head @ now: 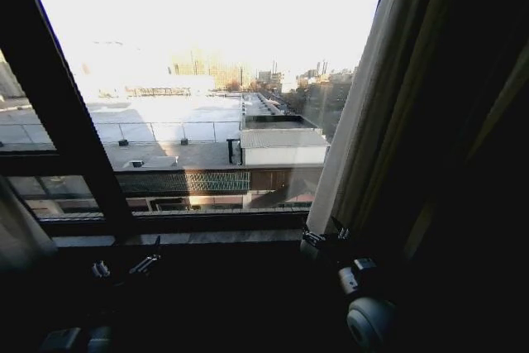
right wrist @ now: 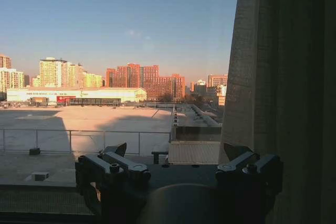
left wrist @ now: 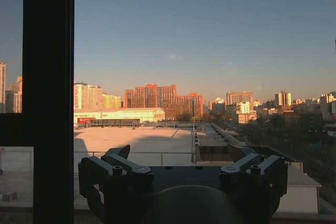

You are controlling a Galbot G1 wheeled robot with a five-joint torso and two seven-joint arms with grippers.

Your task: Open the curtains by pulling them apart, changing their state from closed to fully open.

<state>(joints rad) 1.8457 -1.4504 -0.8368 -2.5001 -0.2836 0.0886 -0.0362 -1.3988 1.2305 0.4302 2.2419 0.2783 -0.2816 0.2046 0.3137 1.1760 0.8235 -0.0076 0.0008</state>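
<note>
The right curtain [head: 376,121] hangs gathered at the right of the window, pale and pleated, and it fills one side of the right wrist view as curtain [right wrist: 278,77]. My right gripper [head: 325,241] sits low at that curtain's inner edge. In its wrist view the right gripper [right wrist: 181,161] is open, nothing between the fingers, one fingertip [right wrist: 244,161] close beside the fabric. A bit of the left curtain [head: 18,233] shows at the lower left. My left gripper [head: 126,266] is low before the sill; the left gripper [left wrist: 184,161] is open and empty, facing bare glass.
A dark window mullion [head: 74,121] slants down the left of the glass, seen close as the mullion [left wrist: 47,98]. A dark sill [head: 182,225] runs below the pane. A dark opaque drape [head: 479,163] hangs right of the sheer fabric. City rooftops lie outside.
</note>
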